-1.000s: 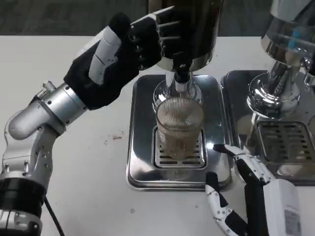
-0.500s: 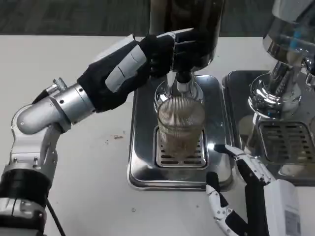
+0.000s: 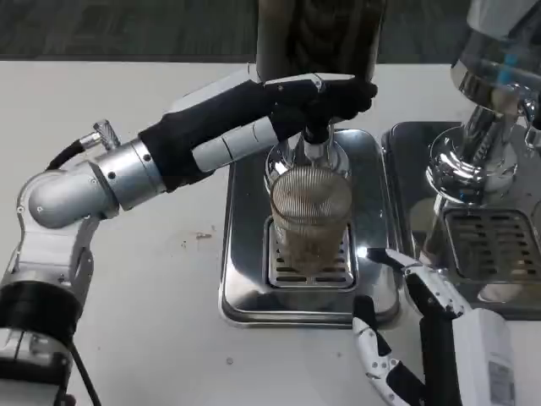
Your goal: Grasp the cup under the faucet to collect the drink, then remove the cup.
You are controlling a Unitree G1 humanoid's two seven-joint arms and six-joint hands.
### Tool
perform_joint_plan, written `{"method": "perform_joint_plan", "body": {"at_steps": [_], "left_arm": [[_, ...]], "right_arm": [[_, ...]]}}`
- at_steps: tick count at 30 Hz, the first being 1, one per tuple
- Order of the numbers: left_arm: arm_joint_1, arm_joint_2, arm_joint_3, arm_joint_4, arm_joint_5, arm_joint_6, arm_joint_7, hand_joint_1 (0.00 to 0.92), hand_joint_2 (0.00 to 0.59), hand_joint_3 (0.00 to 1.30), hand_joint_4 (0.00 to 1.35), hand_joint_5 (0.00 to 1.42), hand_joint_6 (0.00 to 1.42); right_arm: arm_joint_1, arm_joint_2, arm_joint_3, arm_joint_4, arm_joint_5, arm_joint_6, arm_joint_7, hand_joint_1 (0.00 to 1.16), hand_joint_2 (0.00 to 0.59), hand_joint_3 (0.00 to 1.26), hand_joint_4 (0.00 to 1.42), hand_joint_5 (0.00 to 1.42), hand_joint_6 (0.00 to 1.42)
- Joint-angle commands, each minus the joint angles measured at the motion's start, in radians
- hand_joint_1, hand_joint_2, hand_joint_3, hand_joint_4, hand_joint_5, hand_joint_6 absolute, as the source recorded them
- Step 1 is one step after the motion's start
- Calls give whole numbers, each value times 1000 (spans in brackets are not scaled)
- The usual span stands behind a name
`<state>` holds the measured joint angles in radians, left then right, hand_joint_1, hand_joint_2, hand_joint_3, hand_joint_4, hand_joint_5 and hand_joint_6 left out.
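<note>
A ribbed clear cup [image 3: 310, 218] stands upright on the grate of the steel drip tray [image 3: 245, 279], directly under the faucet [image 3: 314, 145] of the dark drink dispenser [image 3: 319, 34]. Brownish drink fills its lower part. My left hand [image 3: 292, 106] reaches across from the left, its black fingers [image 3: 342, 91] stretched out over the top of the faucet and touching it; it holds nothing. My right hand [image 3: 431, 338] waits low at the front right of the tray, fingers apart and empty, a little short of the cup.
A second shiny dispenser [image 3: 486, 101] with its own drip tray [image 3: 490, 245] stands close on the right, just behind my right hand. Bare white table [image 3: 144, 321] lies to the left and front of the tray.
My left hand has swung right and flattened, from curled beside the dispenser to stretched over the faucet. Cup and right hand have stayed put.
</note>
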<state>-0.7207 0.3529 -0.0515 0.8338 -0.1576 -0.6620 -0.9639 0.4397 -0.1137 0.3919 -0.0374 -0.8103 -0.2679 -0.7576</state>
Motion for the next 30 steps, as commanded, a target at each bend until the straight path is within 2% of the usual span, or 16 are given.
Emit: {"method": "perform_joint_plan", "body": {"at_steps": [1, 4, 10, 17, 19, 21, 24, 28, 30], "left_arm": [[15, 32, -36, 29, 95, -47, 32, 0, 77, 210, 141, 90, 0], [23, 45, -59, 45, 164, -126, 102, 0, 75, 210, 123, 73, 0], [19, 59, -107, 92, 253, -217, 193, 0, 75, 198, 85, 49, 0], [11, 66, -149, 126, 292, -265, 255, 0, 75, 188, 70, 34, 0], [12, 65, -157, 127, 293, -270, 266, 0, 74, 187, 69, 34, 0], [12, 63, -160, 128, 293, -272, 273, 0, 74, 184, 69, 34, 0], [12, 63, -163, 129, 293, -274, 280, 0, 73, 181, 69, 30, 0], [13, 63, -163, 127, 289, -274, 282, 0, 74, 180, 63, 25, 0], [14, 63, -161, 126, 285, -273, 281, 0, 76, 176, 62, 24, 0]], "right_arm": [[-4, 6, -1, 13, 13, -14, -5, 444, 452, 375, 322, 314, 386], [-9, 5, -1, 17, 15, -14, -4, 444, 452, 375, 322, 314, 386], [-6, 1, -6, 13, 20, -14, 0, 440, 444, 375, 323, 314, 386], [-4, 2, -8, 10, 25, -17, 0, 433, 439, 363, 313, 314, 386], [-4, 3, -9, 14, 41, -32, -1, 437, 407, 319, 289, 314, 368], [-7, 4, -14, 23, 80, -62, 8, 450, 342, 257, 243, 307, 347], [-19, 3, -25, 38, 155, -111, 44, 496, 283, 186, 191, 288, 324], [-36, 1, -40, 48, 238, -161, 108, 540, 249, 142, 129, 241, 296], [-49, -3, -47, 43, 286, -173, 163, 552, 237, 122, 112, 215, 288]]}}
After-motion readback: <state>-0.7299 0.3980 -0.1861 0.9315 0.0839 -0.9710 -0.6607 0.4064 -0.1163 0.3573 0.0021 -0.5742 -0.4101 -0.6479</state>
